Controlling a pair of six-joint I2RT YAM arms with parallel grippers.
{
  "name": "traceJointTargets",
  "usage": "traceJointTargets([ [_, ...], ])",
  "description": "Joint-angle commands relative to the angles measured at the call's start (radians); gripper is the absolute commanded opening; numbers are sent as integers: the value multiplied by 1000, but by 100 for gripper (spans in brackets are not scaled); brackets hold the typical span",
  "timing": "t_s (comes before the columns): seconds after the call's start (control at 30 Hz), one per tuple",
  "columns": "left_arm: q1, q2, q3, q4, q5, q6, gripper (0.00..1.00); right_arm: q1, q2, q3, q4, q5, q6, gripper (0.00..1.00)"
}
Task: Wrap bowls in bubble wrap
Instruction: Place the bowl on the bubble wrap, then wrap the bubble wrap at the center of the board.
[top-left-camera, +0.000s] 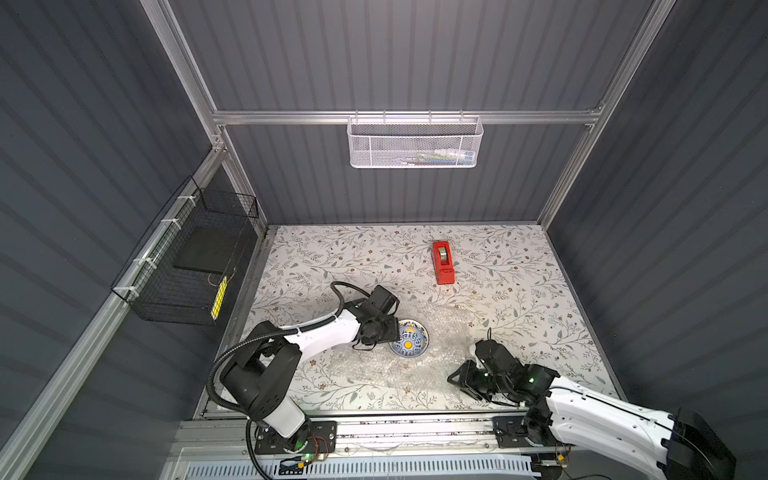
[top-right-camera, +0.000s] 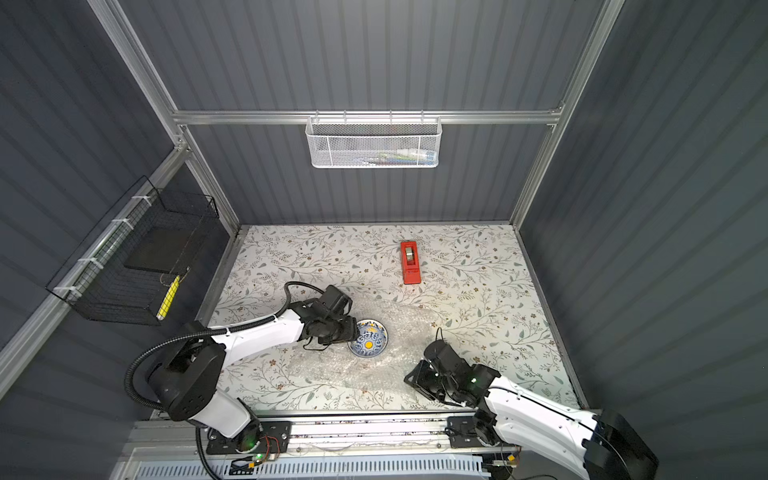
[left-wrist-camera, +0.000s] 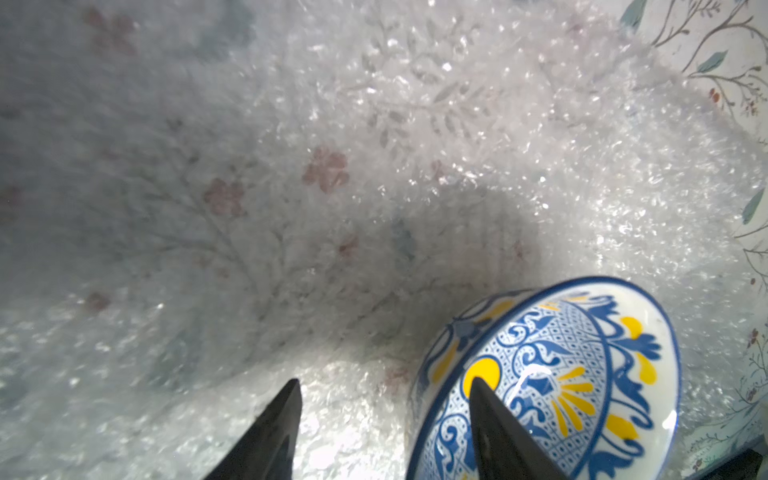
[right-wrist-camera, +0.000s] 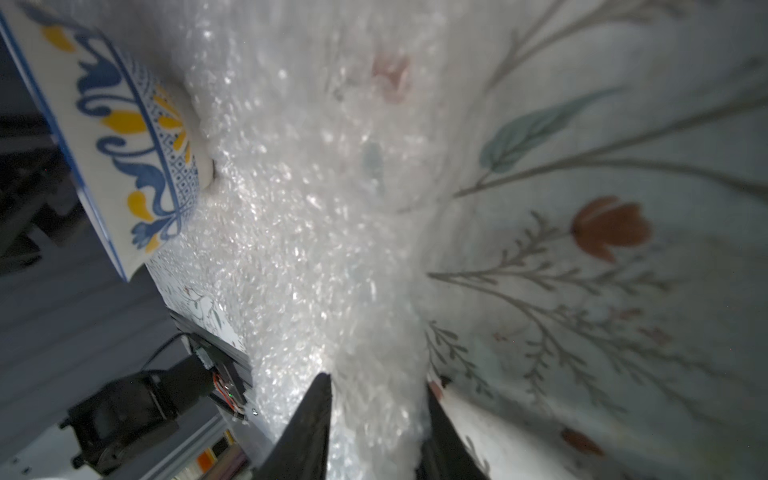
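The left claw (left-wrist-camera: 385, 380) is seen spread wide astride the bowl (left-wrist-camera: 582, 374) rim; bubble wrap (right-wrist-camera: 311, 208) is pinched by the right claw (right-wrist-camera: 378, 380).

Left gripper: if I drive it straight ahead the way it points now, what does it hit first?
Most likely the bowl: the open left gripper straddles its rim, one finger over the yellow centre, the other outside above the bubble wrap. Depth is unclear.

White links (top-left-camera: 324, 332), black joints (top-left-camera: 262, 382), ribbed black cable (top-left-camera: 213, 376), green LEDs (top-left-camera: 531, 379).
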Motion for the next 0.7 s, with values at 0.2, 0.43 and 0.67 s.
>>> traceJointTargets([
  [0.2, -5, -109, 11, -55, -116, 33, 69, -12, 109, 143, 74, 10, -64, 6],
  [0.43, -5, -190, -53, -33, -146, 86, 72, -30, 249, 292, 157, -46, -110, 2],
  [0.67, -5, -347, -199, 97, -97, 91, 80, -72, 464, 418, 256, -126, -137, 3],
])
